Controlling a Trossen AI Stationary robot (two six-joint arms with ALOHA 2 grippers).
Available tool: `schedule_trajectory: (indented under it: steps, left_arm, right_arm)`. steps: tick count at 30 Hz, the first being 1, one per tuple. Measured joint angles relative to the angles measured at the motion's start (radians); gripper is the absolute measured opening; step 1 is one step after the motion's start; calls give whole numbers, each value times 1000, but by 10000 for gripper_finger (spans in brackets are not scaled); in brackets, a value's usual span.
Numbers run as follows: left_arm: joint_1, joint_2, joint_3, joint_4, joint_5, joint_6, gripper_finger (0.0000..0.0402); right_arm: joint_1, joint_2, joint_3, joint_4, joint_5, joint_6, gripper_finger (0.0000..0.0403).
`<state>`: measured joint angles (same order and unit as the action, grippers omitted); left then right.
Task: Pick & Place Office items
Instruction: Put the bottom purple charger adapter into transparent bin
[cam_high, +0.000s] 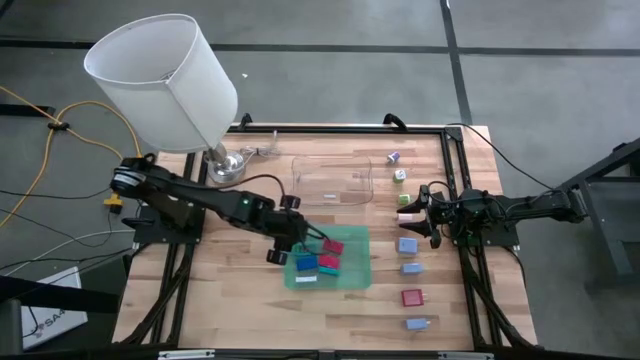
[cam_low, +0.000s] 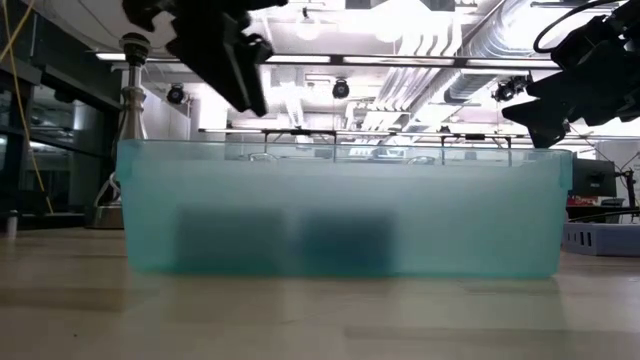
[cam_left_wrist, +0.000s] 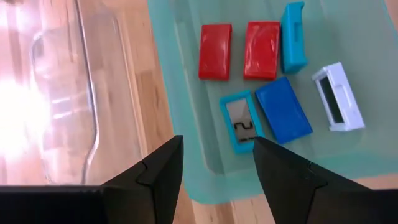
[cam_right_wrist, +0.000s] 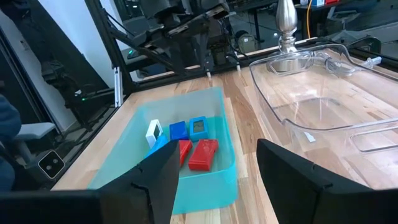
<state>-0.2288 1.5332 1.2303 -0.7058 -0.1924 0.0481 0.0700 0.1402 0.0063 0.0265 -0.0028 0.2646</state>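
The green translucent tray (cam_high: 352, 280) holds several office items: two red blocks (cam_left_wrist: 215, 51), a blue block (cam_left_wrist: 283, 111), a teal-framed block (cam_left_wrist: 241, 121), a teal block on its side (cam_left_wrist: 293, 36) and a white block (cam_left_wrist: 337, 98), all resting on the tray's floor. More items lie in a row on the table at the right, among them a blue block (cam_high: 407, 245) and a red one (cam_high: 412, 297). My left gripper (cam_left_wrist: 217, 165) hovers open above the tray's left rim, holding nothing. My right gripper (cam_high: 420, 212) waits open at the right, by the row.
A clear plastic tray (cam_high: 333, 180) stands just beyond the green tray. A lamp with a white shade (cam_high: 165, 85) and a metal base (cam_high: 228, 165) stands at the far left. Bare wood lies at the table's near left.
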Motion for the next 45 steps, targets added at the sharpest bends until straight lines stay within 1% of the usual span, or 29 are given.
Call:
schedule_trajectory:
  steps: [5,10,15,21,25,32,41,45]
  left_arm:
    - [-1,-105,-127,55,5,-66,186]
    - [-31,-218,-254,137,4,-99,186]
    - [-68,-304,-343,188,0,-107,186]
    - [-103,-398,-438,220,-7,-161,186]
    - [-127,-481,-530,278,-26,-183,186]
    - [-157,-635,-694,411,-28,-180,186]
    - [-156,-851,-828,437,-41,-165,186]
    - [-156,-952,-873,462,-42,-118,186]
  right_arm:
    - [0,0,0,0,0,0,201]
    - [0,0,0,0,0,0,201]
    - [0,0,0,0,0,0,201]
    - [0,0,0,0,0,0,201]
    - [0,0,0,0,0,0,201]
    - [0,0,0,2,0,0,201]
    - [0,0,0,3,1,0,201]
    - [0,0,0,4,1,0,201]
